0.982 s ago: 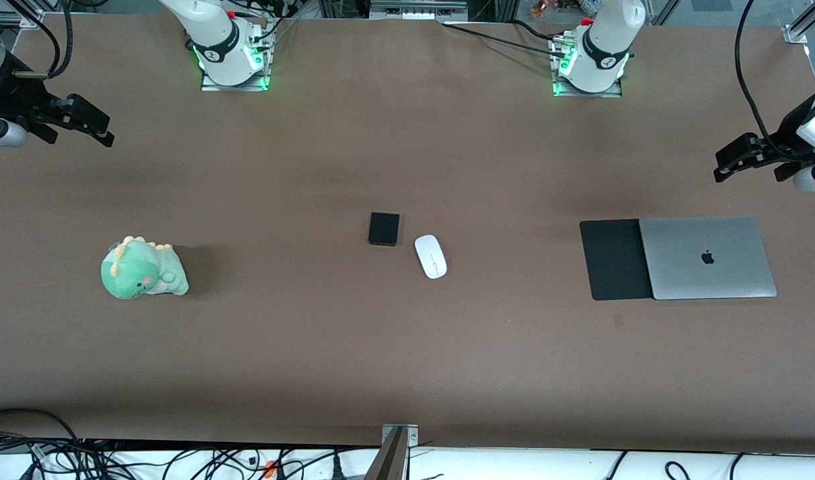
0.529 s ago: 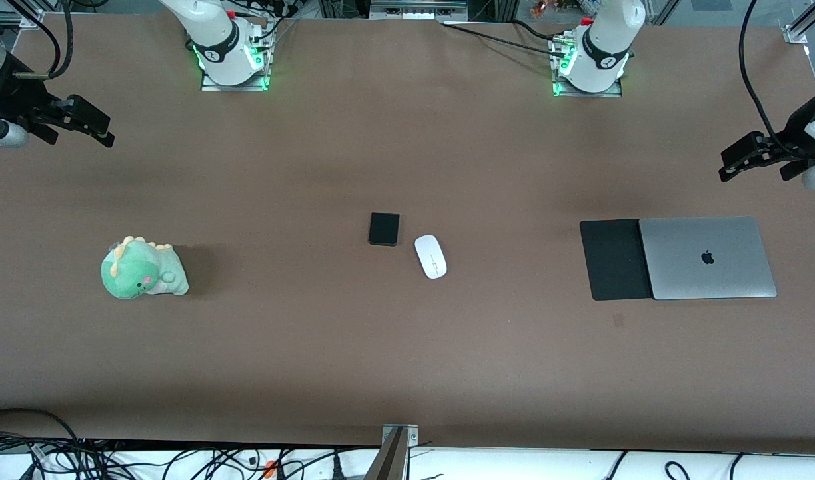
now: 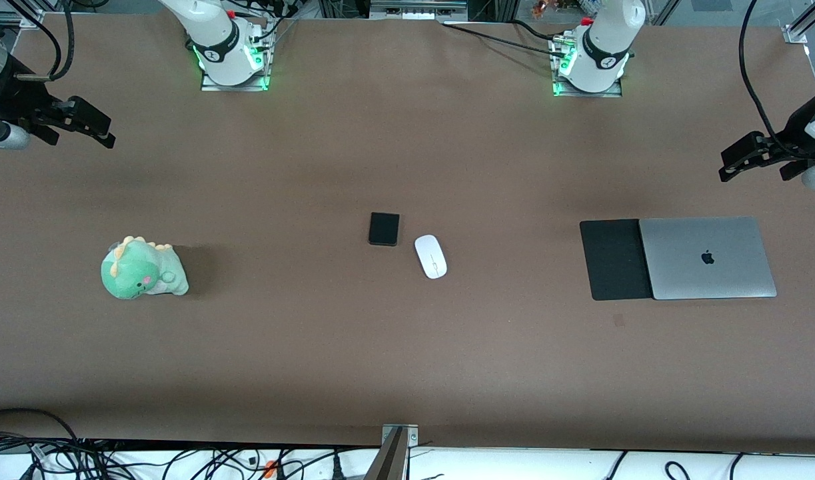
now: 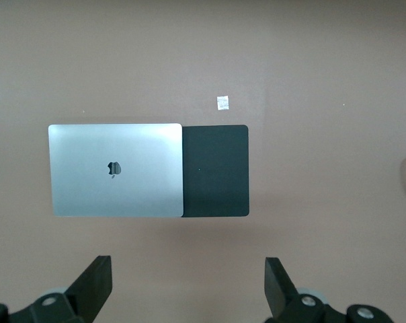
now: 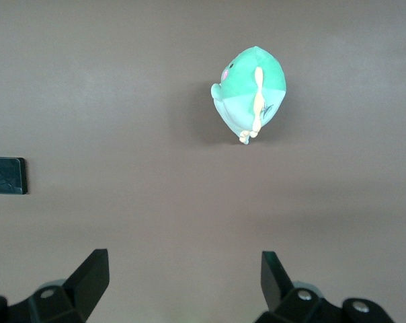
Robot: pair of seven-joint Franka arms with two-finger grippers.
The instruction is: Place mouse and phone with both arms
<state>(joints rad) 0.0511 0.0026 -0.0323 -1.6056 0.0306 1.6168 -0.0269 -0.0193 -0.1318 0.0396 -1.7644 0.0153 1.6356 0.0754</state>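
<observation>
Small white glossy oval mouse (image 3: 430,256) and small matte black rounded-corner phone (image 3: 384,229) sit mid-table on the brown tabletop (image 3: 407,360), just beside each other, not touching; phone slightly farther from the front camera and toward the right arm's end. Left gripper (image 3: 737,165) up over the table edge at its own end, fingers spread, empty. Right gripper (image 3: 95,131) likewise at its end, spread, empty. Flat black mouse mat (image 3: 614,259) tucked against the closed silver laptop (image 3: 707,257). Green plush dinosaur (image 3: 142,268) toward the right arm's end
</observation>
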